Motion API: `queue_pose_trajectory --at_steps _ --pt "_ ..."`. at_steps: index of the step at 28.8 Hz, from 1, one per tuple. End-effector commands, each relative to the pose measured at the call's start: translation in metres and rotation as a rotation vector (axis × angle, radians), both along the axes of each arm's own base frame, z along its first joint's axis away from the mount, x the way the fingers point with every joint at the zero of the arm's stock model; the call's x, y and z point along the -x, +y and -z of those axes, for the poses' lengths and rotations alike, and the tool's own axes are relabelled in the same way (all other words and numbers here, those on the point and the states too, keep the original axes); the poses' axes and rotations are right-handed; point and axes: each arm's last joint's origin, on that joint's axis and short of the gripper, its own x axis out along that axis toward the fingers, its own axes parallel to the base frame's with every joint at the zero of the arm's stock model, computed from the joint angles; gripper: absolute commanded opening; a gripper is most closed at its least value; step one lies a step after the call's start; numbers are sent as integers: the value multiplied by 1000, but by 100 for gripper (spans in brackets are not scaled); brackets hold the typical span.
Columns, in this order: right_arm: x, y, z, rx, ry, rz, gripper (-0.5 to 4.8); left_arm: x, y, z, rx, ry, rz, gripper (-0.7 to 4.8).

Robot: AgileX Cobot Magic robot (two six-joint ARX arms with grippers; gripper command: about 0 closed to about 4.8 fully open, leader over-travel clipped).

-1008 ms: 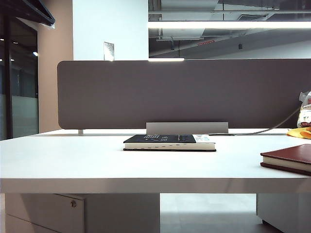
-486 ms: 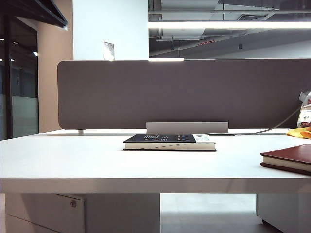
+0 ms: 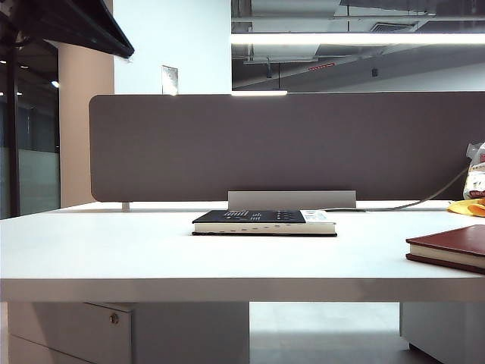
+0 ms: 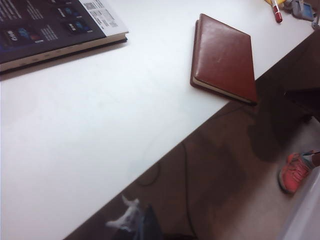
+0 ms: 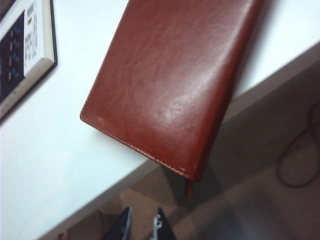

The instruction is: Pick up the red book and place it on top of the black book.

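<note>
The black book (image 3: pixel 264 222) lies flat in the middle of the white table (image 3: pixel 114 250); its cover also shows in the left wrist view (image 4: pixel 50 25) and the right wrist view (image 5: pixel 25 55). The red book (image 3: pixel 451 249) lies at the table's right front, one corner jutting past the edge (image 5: pixel 175 80), (image 4: pixel 222 57). My right gripper (image 5: pixel 141 225) hangs over the floor just off that corner, its fingers slightly open with nothing between them. My left gripper (image 4: pixel 145 225) shows as the dark part at the upper left of the exterior view, shut and empty. The right gripper does not appear in the exterior view.
A grey partition (image 3: pixel 288 144) closes off the back of the table. A yellow object (image 3: pixel 468 206) and a bag (image 3: pixel 476 171) sit at the back right. A dark arm part (image 3: pixel 68 26) hangs at the upper left. Cables (image 5: pixel 300 150) and a red shoe (image 4: pixel 295 172) are on the floor.
The dark arm part at the upper left of the exterior view has come further down and to the right. Both books lie where they were.
</note>
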Motion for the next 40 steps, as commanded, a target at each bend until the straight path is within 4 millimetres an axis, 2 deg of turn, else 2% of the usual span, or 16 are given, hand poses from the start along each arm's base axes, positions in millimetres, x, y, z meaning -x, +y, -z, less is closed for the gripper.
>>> queue_pose_trajectory --at_steps 1,4,8,12,14,17,20,24,29,37,40 --pt "-4 -4 -3 -77 -26 48 59 1 -5 -1 -4 -15 30 -5" --pt "-3 -11 0 -123 -14 87 59 1 -6 -1 -10 -22 40 -5" --pt "3 -23 23 -236 37 118 64 2 -7 0 -21 -26 42 -5" --pt "6 -28 43 -347 12 132 68 -1 -9 3 -31 -17 53 -6" --pt "6 -28 48 -369 -5 144 98 -1 -10 4 -36 -16 58 -5" --pt "7 -27 54 -398 -4 151 182 -3 -11 6 -41 -8 59 -5" --pt "6 -27 52 -414 -24 136 185 -3 -11 6 -41 -9 59 -6" --pt "1 -27 39 -442 -87 80 174 -3 -11 6 -43 -11 60 -5" --pt "-6 -28 13 -396 -154 34 95 -4 -11 6 -41 -16 61 -6" --pt "-34 -35 -29 -252 -92 -83 84 -3 -10 7 -56 -11 70 -5" --pt "-38 -37 -51 -149 -70 -112 57 -2 -10 8 -62 -5 73 -5"
